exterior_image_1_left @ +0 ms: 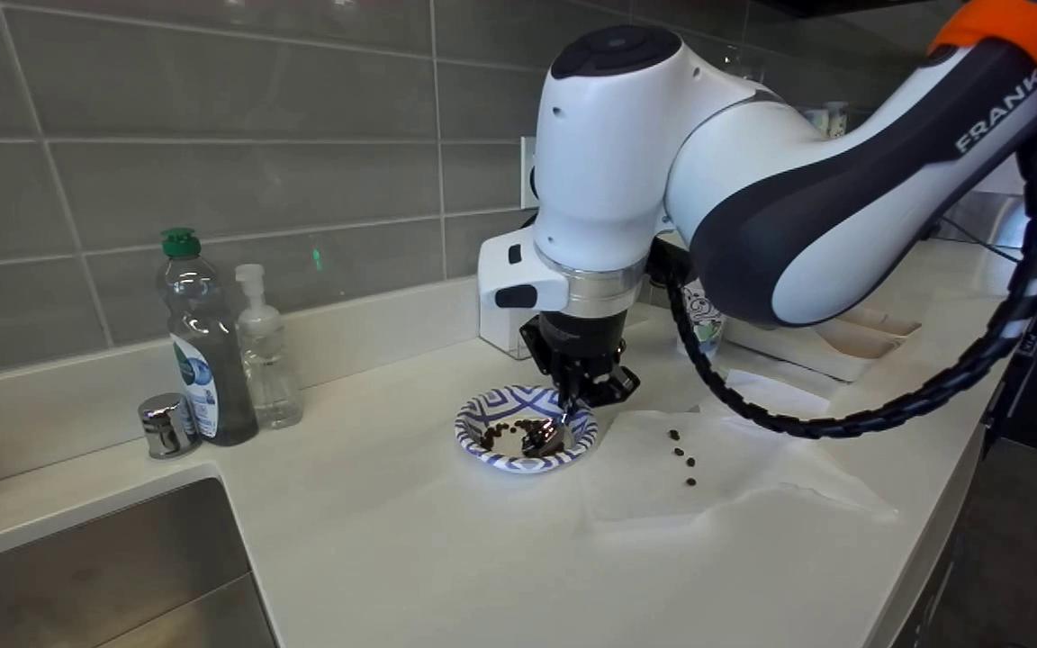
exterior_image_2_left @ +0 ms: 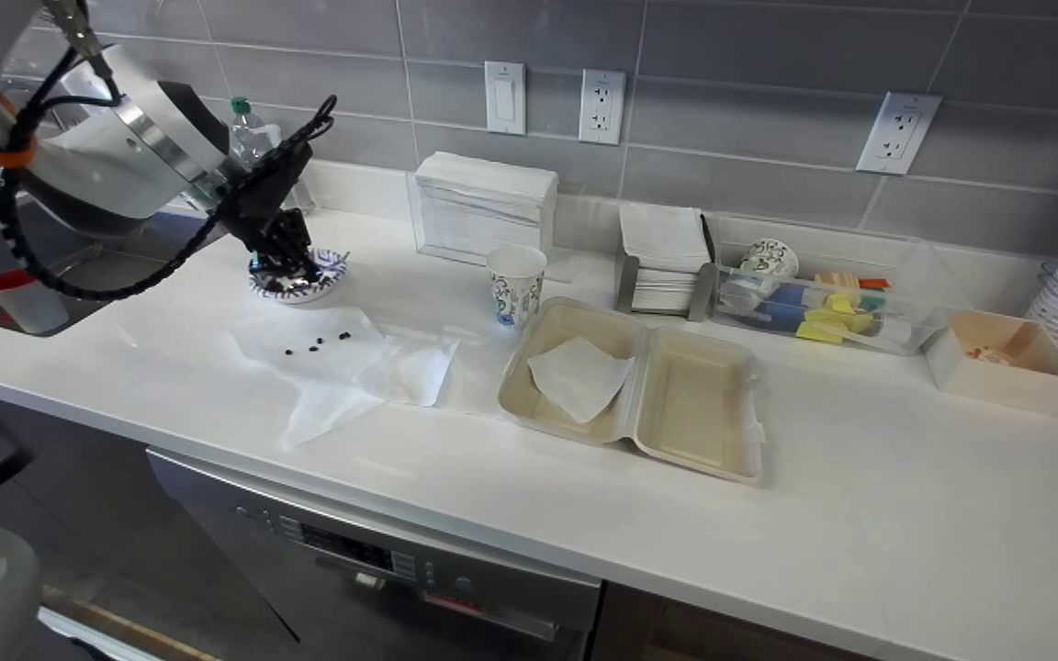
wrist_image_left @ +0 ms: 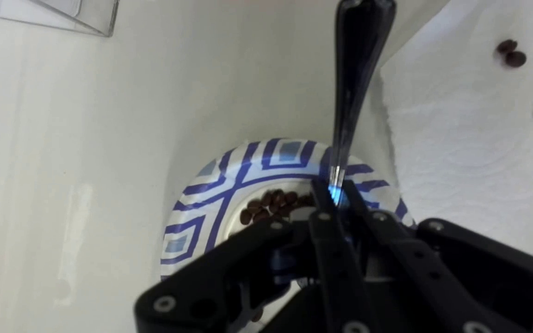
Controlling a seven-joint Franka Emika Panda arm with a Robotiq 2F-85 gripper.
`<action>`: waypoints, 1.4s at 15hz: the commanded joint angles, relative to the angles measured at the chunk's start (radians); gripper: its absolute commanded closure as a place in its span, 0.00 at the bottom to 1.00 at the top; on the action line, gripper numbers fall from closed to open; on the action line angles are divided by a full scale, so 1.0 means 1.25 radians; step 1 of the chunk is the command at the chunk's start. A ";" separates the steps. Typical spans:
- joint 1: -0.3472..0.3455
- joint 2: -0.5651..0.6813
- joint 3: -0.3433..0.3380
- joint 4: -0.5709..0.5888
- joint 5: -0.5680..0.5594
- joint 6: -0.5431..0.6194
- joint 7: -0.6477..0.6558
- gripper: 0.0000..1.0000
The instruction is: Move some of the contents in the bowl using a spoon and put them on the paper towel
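While a grey tiled wall (exterior_image_1_left: 248, 180) stands behind it, the white tabletop (exterior_image_2_left: 860, 514) stretches through both exterior views. Over it bends the arm (exterior_image_1_left: 608, 171), white and black with an orange band, its wrist pointing down. A steel sink (exterior_image_1_left: 122, 576) is let into the tabletop toward one end. Well apart from it lies the towel (exterior_image_1_left: 635, 459), white, flat and slightly rumpled. Farther along, in an exterior view, a tan box (exterior_image_2_left: 694, 404) lies unfolded, both halves facing up. Near the sink's corner a green-capped bottle (exterior_image_1_left: 203, 387) stands upright, with a smaller pump bottle (exterior_image_1_left: 268, 360) just beside it.

The bowl (exterior_image_1_left: 518, 463), patterned blue and white, sits upright on the tabletop between sink and towel. In the wrist view the towel's edge runs close along the rim; whether the two touch I cannot tell. Low over the bowl hangs the gripper (wrist_image_left: 336, 192), clenched on the handle of the spoon (wrist_image_left: 359, 60). The spoon slants: its head is down inside the bowl, while the handle's end reaches past the rim as the wrist view shows it. Whether the head carries anything is hard to make out.

Smallest are the beans (wrist_image_left: 275, 201), dark brown: a cluster in the bowl, partly hidden behind the gripper in the wrist view, and a few more strung out on the towel.
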 commanded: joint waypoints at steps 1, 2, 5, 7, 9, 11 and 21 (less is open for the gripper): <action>0.002 -0.011 -0.003 -0.011 0.011 -0.006 -0.015 0.98; 0.003 -0.006 -0.005 -0.007 0.000 -0.004 -0.004 0.98; 0.005 0.006 -0.010 0.002 -0.015 0.003 0.022 0.98; 0.006 0.012 -0.008 0.005 -0.009 0.002 0.025 0.98; 0.010 0.019 -0.006 0.009 -0.008 0.006 0.031 0.98; 0.015 0.025 -0.002 0.014 -0.004 0.006 0.037 0.98; 0.024 0.060 0.012 0.031 0.015 0.036 0.059 0.98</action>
